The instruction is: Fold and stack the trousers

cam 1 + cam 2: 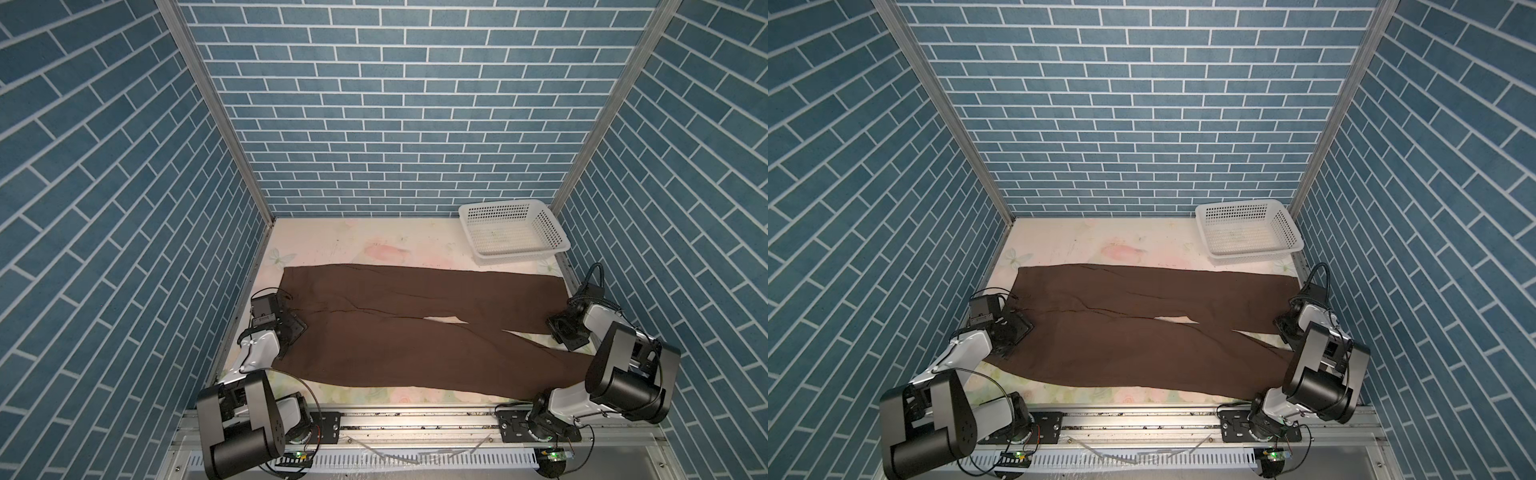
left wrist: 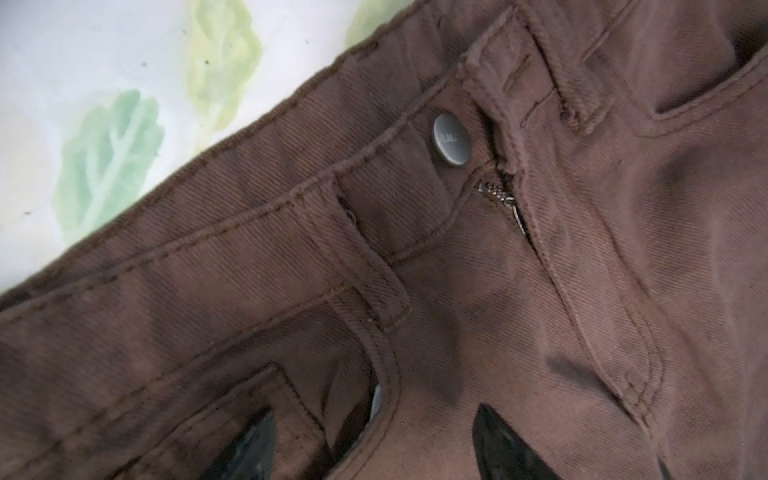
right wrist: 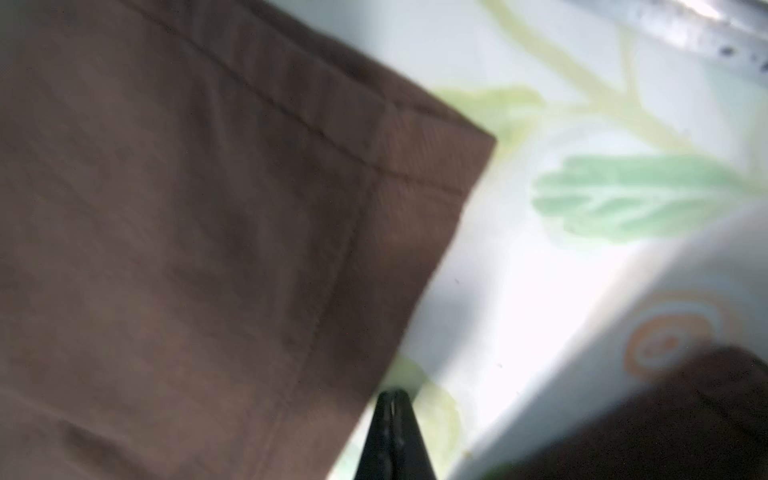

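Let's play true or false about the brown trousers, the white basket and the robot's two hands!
1. The dark brown fabric trousers lie spread out on the flowery table cover. True.
2. The trousers sit inside the white perforated plastic basket. False: they lie on the table cover, outside the basket.
3. The right hand has its fingers pressed together. True.
4. The left hand is shut tight. False: its fingers stand apart over the waistband.
5. The round metal button lies on the right arm's side. False: it lies by the left hand.
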Robot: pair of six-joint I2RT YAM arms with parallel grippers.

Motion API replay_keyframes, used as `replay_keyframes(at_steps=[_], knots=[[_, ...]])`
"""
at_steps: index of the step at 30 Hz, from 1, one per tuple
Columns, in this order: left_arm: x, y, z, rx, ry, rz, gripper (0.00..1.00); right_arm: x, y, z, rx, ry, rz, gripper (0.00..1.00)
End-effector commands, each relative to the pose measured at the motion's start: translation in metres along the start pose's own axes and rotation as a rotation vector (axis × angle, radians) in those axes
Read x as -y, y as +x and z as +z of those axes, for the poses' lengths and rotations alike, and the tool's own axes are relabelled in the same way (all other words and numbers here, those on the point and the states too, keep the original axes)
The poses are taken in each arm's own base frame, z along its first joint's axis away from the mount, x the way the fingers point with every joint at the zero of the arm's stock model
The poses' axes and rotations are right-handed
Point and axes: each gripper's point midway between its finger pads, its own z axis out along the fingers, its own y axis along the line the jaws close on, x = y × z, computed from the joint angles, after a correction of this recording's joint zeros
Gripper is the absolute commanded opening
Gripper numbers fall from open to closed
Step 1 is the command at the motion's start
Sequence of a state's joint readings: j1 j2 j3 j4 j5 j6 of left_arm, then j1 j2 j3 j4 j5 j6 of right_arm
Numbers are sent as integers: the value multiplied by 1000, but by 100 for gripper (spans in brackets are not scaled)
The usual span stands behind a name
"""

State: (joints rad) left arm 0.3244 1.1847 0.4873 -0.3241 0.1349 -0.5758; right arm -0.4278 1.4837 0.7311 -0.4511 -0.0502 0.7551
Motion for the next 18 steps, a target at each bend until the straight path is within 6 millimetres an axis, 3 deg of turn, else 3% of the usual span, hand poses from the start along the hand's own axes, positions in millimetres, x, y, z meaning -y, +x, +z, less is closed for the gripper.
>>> replay_keyframes(at_steps=[1, 7, 11, 14, 18], knots=[[-7, 17, -2, -48, -1, -11, 75, -12, -9, 20, -4, -35, 33, 1], [-7, 9, -18, 8, -6, -6, 76, -73, -33, 28, -48, -231, -29, 0], [-3, 9, -19, 5, 10, -15, 76, -91, -38, 17, -40, -278, -68, 0], [2, 10, -18, -8, 38, -21, 76, -82, -32, -4, -4, -219, -114, 0], [1, 13, -15, -16, 41, -25, 76, -50, -17, -34, 48, -132, -124, 0]])
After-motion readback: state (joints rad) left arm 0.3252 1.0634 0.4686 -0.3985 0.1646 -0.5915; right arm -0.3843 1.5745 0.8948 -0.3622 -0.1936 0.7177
